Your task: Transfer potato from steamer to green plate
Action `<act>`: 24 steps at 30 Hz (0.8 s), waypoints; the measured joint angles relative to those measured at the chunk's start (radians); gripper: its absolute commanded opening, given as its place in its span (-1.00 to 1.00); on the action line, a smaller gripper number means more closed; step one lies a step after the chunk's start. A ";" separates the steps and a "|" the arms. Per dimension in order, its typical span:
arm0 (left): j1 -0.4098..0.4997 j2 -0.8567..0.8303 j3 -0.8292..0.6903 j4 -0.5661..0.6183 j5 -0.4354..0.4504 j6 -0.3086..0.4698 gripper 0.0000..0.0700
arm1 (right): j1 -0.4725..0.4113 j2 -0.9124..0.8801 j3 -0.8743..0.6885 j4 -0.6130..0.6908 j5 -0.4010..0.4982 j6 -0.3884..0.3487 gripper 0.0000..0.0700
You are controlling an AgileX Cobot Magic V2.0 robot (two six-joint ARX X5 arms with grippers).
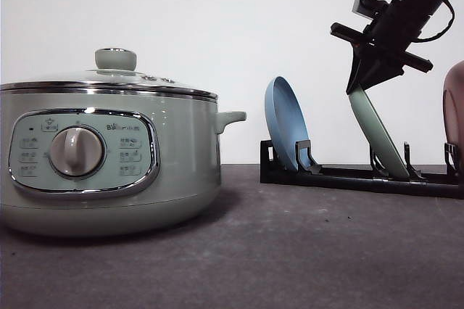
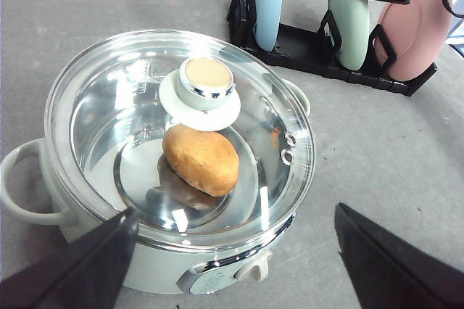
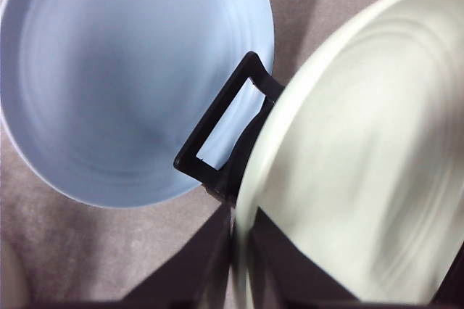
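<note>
On the left of the table stood the steamer [image 1: 109, 157], its glass lid [image 2: 177, 131] on and the potato [image 2: 201, 159] inside. In the rack [image 1: 348, 176] on the right, the right gripper [image 1: 360, 88] clasped the green plate [image 1: 378, 135] by its top rim. The left gripper [image 2: 232, 265] hung open beside the pot. The tilted plate might snag the rack and slip free.

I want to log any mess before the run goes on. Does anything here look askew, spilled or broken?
Nothing spilled or broken. The green plate leans well over in the black rack, unlike the blue plate, but the right gripper is closed on its top rim. The potato sits in the steamer under the closed glass lid.
</note>
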 measured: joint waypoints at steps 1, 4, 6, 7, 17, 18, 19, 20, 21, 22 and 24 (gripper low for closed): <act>0.000 0.000 0.000 0.000 0.000 0.000 0.59 | 0.000 -0.002 0.000 0.000 0.000 0.000 -0.98; 0.000 0.000 0.000 0.000 0.000 0.000 0.59 | 0.003 -0.025 0.000 0.005 0.002 -0.001 -0.98; 0.000 0.000 0.000 0.000 0.000 0.000 0.59 | 0.007 -0.060 0.000 0.012 0.001 -0.002 -0.98; 0.000 0.000 0.000 0.000 0.000 0.000 0.59 | 0.008 -0.084 0.000 0.014 0.000 -0.002 -0.98; 0.000 0.000 0.000 0.000 0.000 0.000 0.59 | 0.067 -0.290 0.000 -0.037 0.000 -0.035 -0.98; 0.000 0.000 0.000 0.000 0.000 0.000 0.59 | 0.079 -0.306 0.000 -0.059 0.002 -0.045 -0.98; 0.000 0.000 0.000 0.000 0.000 0.000 0.59 | 0.092 -0.323 0.000 -0.083 0.006 -0.057 -0.98; 0.000 0.000 0.000 0.000 0.000 0.000 0.59 | 0.106 -0.341 0.000 -0.107 0.011 -0.071 -0.98; 0.000 0.000 0.000 0.000 0.000 0.000 0.59 | 0.120 -0.360 0.000 -0.134 0.018 -0.086 -0.98; 0.000 0.000 0.000 0.000 0.000 0.000 0.59 | 0.136 -0.380 0.000 -0.164 0.032 -0.102 -0.98; 0.000 0.000 0.000 0.000 0.000 0.000 0.59 | 0.169 -0.415 0.000 -0.225 0.067 -0.136 -0.99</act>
